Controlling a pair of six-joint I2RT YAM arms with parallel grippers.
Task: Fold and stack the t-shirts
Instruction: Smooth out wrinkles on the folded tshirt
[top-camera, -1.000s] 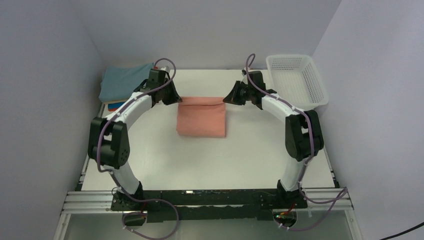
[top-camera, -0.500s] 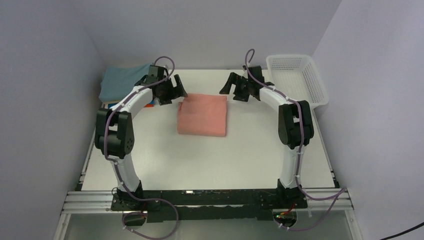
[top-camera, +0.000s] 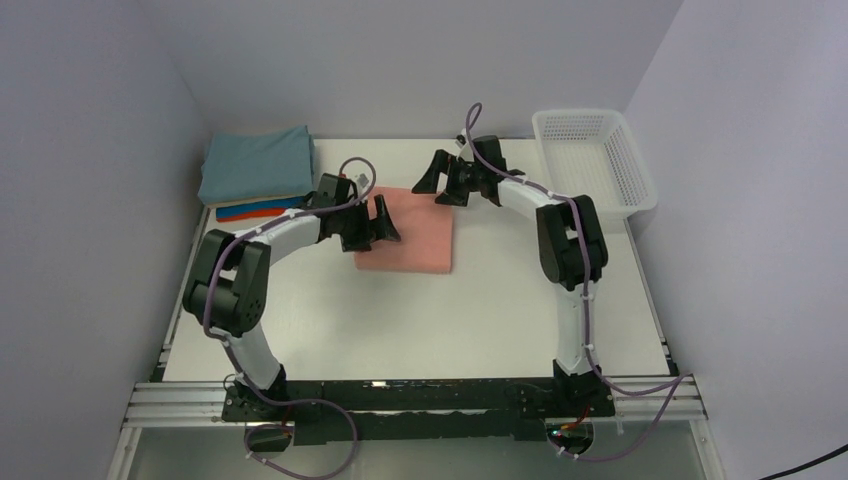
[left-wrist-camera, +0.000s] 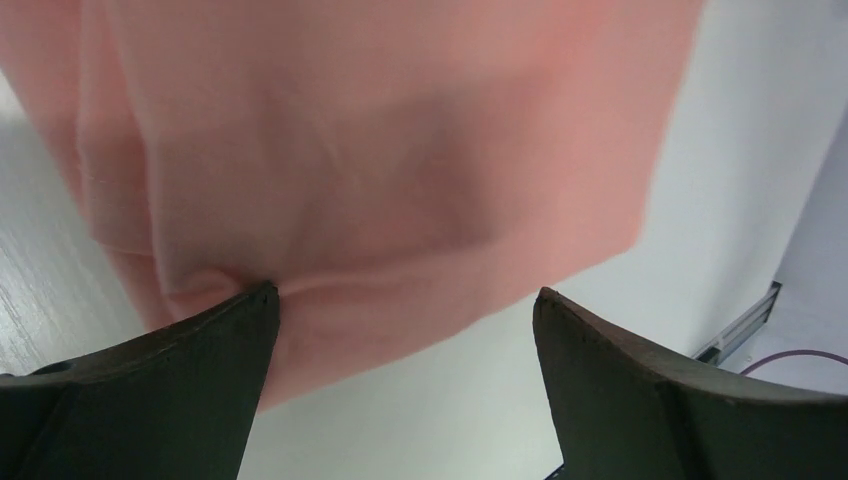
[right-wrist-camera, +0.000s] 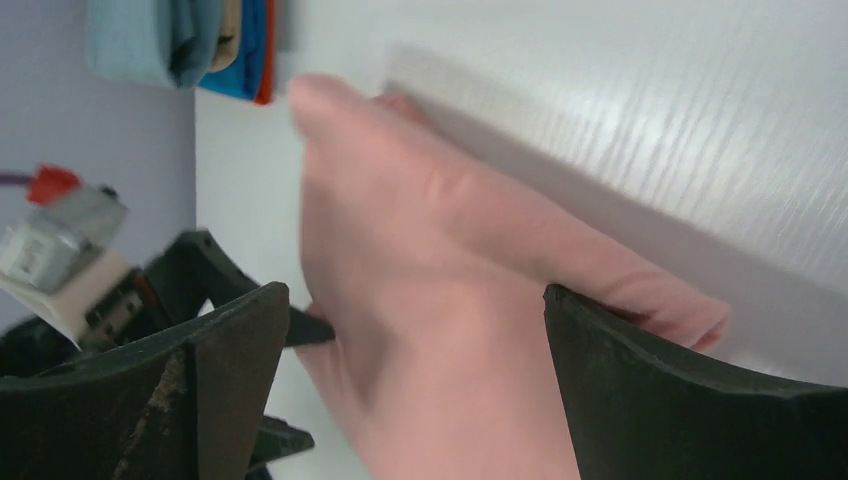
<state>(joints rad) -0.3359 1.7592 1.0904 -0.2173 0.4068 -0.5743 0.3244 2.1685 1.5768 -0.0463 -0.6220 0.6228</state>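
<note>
We see the pink shirt (top-camera: 410, 238) folded into a rectangle mid-counter (top-camera: 400, 320). Our left claw (top-camera: 383, 225) sits over its left edge, spread wide, one finger (left-wrist-camera: 200, 350) touching a crease in the cloth. Our right claw (top-camera: 432, 188) hangs wide at the shirt's far right corner, holding nothing. The stack (top-camera: 257, 178) of folded shirts lies at the far left corner, the basket (top-camera: 585, 113) far right

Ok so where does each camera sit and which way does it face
Top external: above and behind, looking down on the table; left arm, right arm show.
Left wrist: over the pink shirt, looking down between the left gripper's open fingers.
Right wrist: low, looking across the shirt toward the stack; right gripper open.
Shared: the shirt, in all three.
</note>
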